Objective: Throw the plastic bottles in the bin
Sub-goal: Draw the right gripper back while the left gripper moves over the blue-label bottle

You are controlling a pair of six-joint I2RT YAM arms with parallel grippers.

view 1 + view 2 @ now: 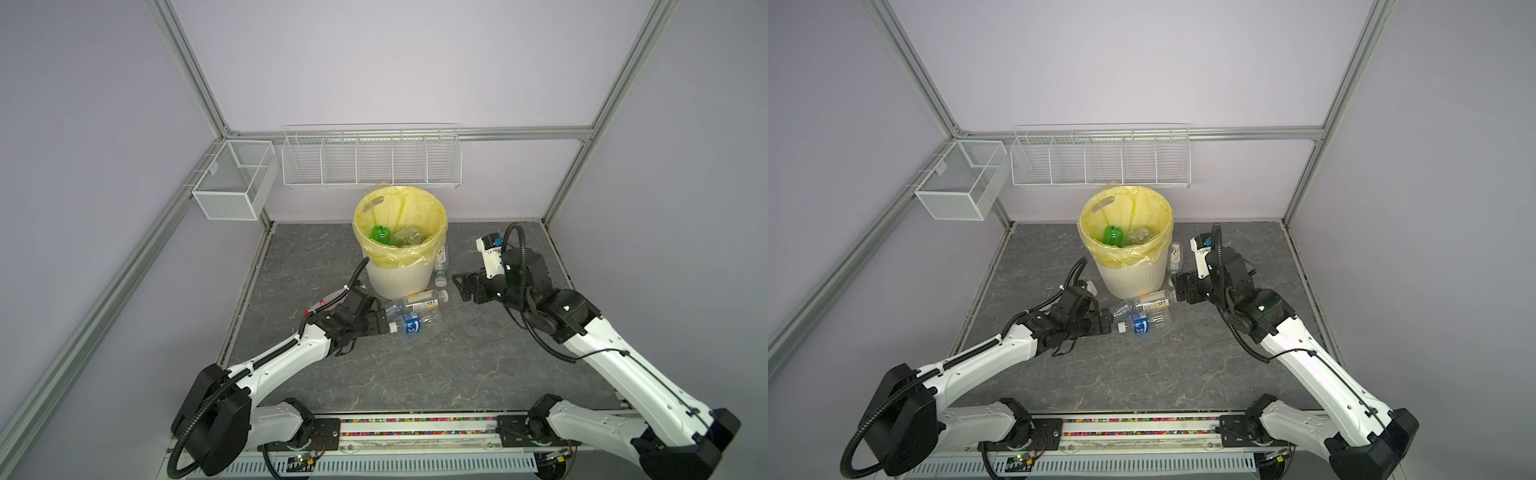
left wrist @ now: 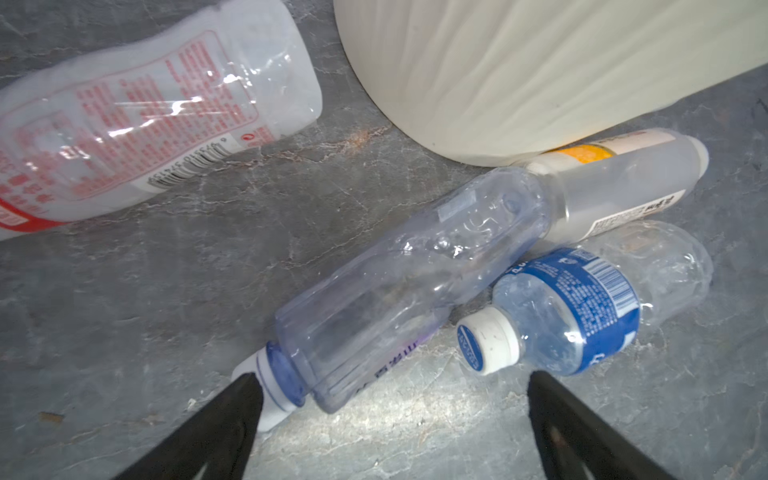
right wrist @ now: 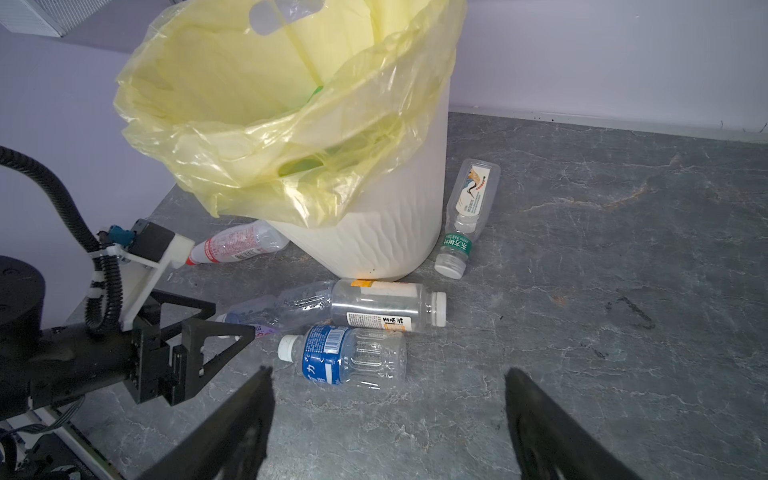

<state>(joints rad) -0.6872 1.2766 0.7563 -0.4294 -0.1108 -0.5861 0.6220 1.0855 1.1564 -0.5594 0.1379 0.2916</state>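
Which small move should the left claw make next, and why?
Probably ease the left claw forward and shut it on the bluish clear bottle. Its jaws stand open, nothing is held, that bottle's capped end lies at its fingertips, and the bottle lies on the table near the bin.

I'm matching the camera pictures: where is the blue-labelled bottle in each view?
Top view: blue-labelled bottle mid-table, in front of the bin.
Top view: blue-labelled bottle likewise, bin behind.
Left wrist: blue-labelled bottle, cap toward the camera.
Right wrist: blue-labelled bottle, the nearest bottle.
Shared landmark: the bin.
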